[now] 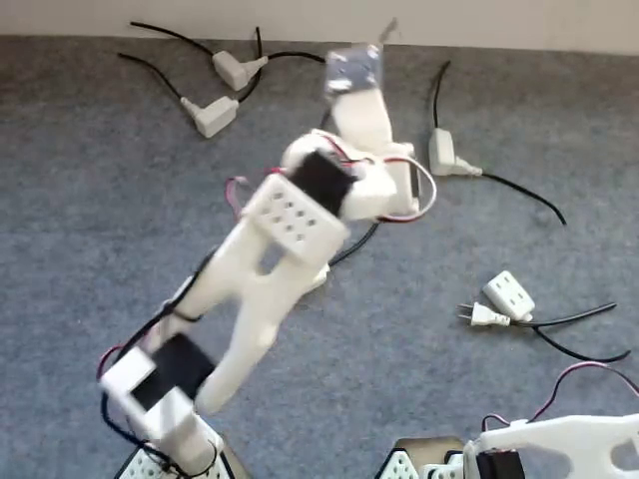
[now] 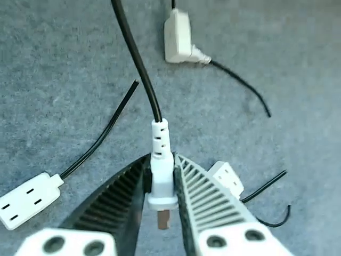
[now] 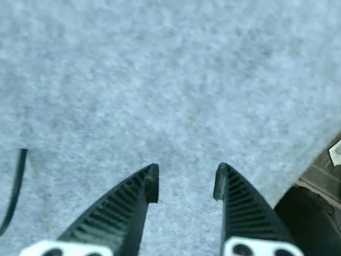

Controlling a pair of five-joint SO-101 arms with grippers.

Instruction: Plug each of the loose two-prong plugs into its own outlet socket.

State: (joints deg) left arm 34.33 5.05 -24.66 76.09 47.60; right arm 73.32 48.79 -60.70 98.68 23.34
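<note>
My left gripper [image 2: 161,165] is shut on a white two-prong plug [image 2: 160,181], held above the grey carpet with its prongs pointing back toward the wrist. Its black cord [image 2: 138,58] runs away from the fingers. A white outlet socket [image 2: 26,197] lies on the carpet to one side of it, and a second socket [image 2: 226,178] lies on the other side. In the high view that second socket [image 1: 509,294] has a loose plug [image 1: 479,317] beside it. My right gripper [image 3: 186,178] is open over bare carpet.
A plug and socket joined together [image 1: 444,155] lie at the back right. Two more white socket blocks [image 1: 215,115] [image 1: 235,68] with black cords lie at the back left. My left arm [image 1: 290,220] spans the middle; the right arm [image 1: 559,439] stays at the front right.
</note>
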